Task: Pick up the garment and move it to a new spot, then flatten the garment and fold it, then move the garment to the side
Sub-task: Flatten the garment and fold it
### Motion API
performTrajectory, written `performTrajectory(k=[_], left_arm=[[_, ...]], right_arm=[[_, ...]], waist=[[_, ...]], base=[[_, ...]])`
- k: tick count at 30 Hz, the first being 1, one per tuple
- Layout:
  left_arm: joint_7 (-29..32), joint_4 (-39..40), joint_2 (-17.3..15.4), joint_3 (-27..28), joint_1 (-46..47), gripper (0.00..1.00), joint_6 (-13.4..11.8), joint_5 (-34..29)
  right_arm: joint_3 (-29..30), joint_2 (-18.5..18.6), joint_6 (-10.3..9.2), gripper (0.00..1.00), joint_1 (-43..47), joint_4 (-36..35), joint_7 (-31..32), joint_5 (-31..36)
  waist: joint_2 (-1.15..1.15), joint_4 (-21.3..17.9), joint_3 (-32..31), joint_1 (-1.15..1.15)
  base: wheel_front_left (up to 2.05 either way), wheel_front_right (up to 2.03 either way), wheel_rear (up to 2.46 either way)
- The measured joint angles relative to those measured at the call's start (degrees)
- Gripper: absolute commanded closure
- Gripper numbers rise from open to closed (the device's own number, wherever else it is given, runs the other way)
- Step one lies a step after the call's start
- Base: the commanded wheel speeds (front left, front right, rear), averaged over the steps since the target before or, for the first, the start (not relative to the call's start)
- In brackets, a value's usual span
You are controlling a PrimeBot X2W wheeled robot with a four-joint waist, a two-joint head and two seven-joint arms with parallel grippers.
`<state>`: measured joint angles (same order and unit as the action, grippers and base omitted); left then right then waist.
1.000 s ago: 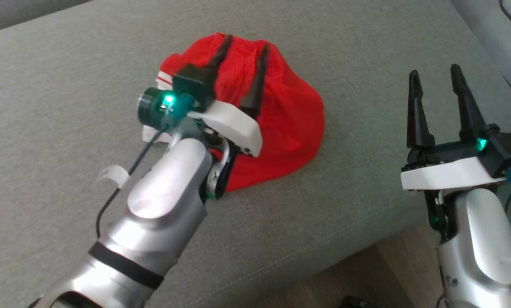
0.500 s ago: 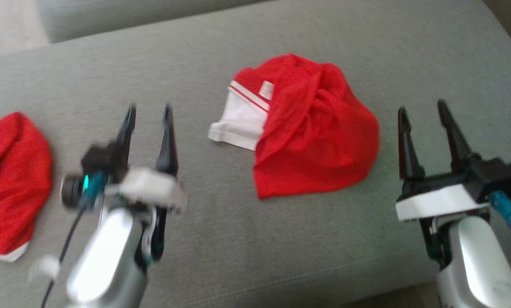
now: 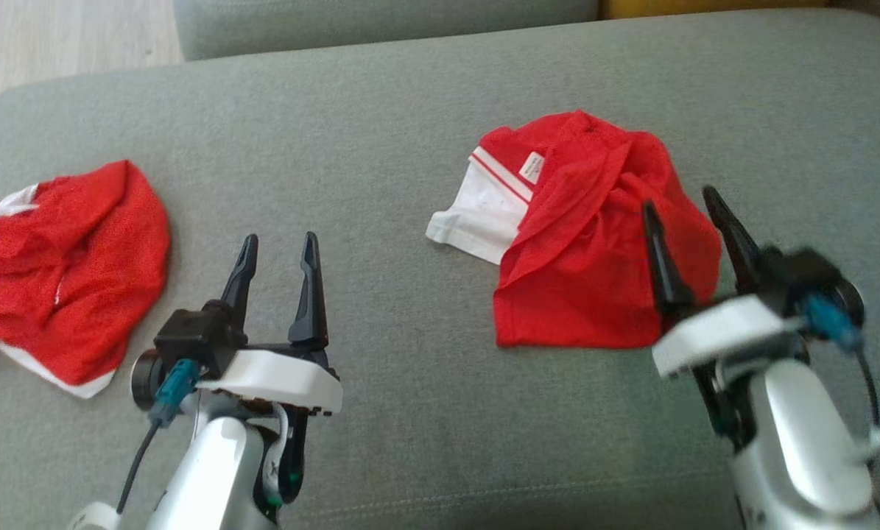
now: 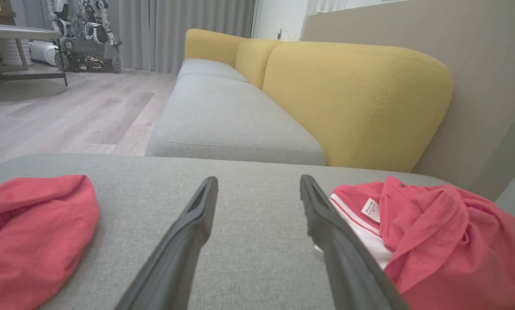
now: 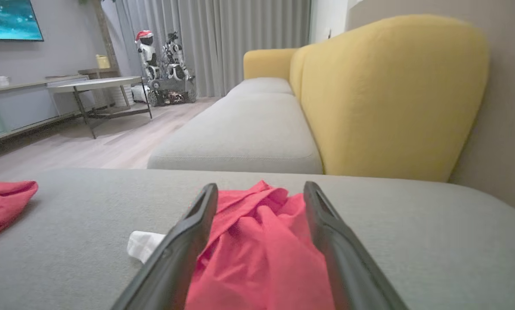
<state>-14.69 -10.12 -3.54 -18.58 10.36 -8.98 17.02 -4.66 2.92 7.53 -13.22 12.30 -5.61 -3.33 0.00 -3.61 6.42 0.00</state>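
A crumpled red garment (image 3: 587,250) with a white panel and a label lies right of centre on the grey sofa cushion (image 3: 381,147). My right gripper (image 3: 677,199) hovers open over its right edge; in the right wrist view the red cloth (image 5: 261,245) lies between and beyond the fingers of that gripper (image 5: 260,185). My left gripper (image 3: 280,238) stands open over bare cushion, well left of this garment. In the left wrist view the gripper (image 4: 258,178) holds nothing, with the garment (image 4: 434,241) to its right. A second red garment (image 3: 71,258) lies bunched at the far left.
The yellow sofa backrest (image 4: 356,99) rises behind the cushion, and another grey seat (image 4: 227,120) continues beyond it. Wood floor (image 3: 64,37) shows at the far left. A low table (image 5: 98,86) and parked robots (image 5: 162,64) stand across the room. The cushion's front edge runs just below my wrists.
The camera has swung, bringing the second garment into view. My left gripper has drawn back off the right garment to bare cushion. The right gripper has moved over that garment's right edge.
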Motion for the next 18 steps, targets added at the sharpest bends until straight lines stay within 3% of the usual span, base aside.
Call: performTrajectory(k=[8, 18], left_arm=[[0.0, -0.5, 0.7, 0.1, 0.6, 0.0, 1.5, -0.3], [0.0, -0.7, 0.8, -3.5, 2.6, 0.0, 0.4, 1.0]], right_arm=[[-0.3, 0.1, 0.0, 0.0, -10.4, 10.2, 14.1, -9.0], [-0.3, 0.9, 0.0, 0.0, -16.1, 16.7, 21.6, -19.3]], waist=[[0.0, 2.4, 2.1, 0.0], [0.0, 5.5, 4.1, 0.0]], base=[[0.0, 0.0, 0.0], [0.0, 0.0, 0.0]])
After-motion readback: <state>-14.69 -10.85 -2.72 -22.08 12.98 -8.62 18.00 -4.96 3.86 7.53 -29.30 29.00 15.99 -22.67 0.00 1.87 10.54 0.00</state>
